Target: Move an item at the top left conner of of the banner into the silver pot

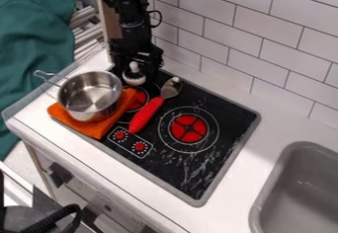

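Nearest, orange cloth (60, 112) on the tabletop (38, 121), silver pot (113, 90) sitting on it, mouth up; drop should be easy with that wide opening. Next, spoon (147, 114), red handle, lying across the stove (228, 140); we'd lift over it rather than drag past.

Farther, the white-knobbed item (134, 77), at the stove's back left corner, just behind the pot, right under the claw (136, 67). Can't tell whether the claw is open, closed or gripping it.

Handling, our guess: light, fairly stiff, not very fragile. Knob may be smooth and a bit slippery, so we'd take it by the narrow part just under the knob, from above, square on, moderate squeeze. Too high and it could pop out; off-centre and it could tip or swing. Base looks wider than the top, so we'd want enough height to clear the pot's rim.

Looks: small, roughly upright, pale rounded knob on top, broader rounded body below, whitish with a darker, brownish patch. Could be a small brush or a toy; can't tell which. Underside unclear. Beyond it, white tiled wall (218, 34).
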### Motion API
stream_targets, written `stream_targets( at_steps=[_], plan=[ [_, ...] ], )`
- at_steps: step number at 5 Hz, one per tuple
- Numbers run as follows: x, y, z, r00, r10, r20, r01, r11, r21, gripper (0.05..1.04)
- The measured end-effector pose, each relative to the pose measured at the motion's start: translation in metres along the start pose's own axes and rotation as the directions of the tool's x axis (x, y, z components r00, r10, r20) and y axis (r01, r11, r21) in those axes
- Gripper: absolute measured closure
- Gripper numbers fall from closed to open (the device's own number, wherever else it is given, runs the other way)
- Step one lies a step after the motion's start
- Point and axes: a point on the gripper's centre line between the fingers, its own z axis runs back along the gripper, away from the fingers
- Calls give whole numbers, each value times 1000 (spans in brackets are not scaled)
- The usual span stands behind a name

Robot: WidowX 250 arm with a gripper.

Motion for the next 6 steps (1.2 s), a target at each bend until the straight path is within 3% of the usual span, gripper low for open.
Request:
stream_targets(
  at_steps=[1,2,3,4,6],
  plan=[
    [0,-2,1,1000,-18,-8,18,1000,-5,234],
    [2,-12,8,997,-72,20,72,997,-1,234],
    [5,-16,56,983,-81,162,74,996,48,234],
    [-32,-12,69,987,-41,154,31,997,68,234],
    [-111,11,59,998,48,41,-51,996,69,234]
  ],
)
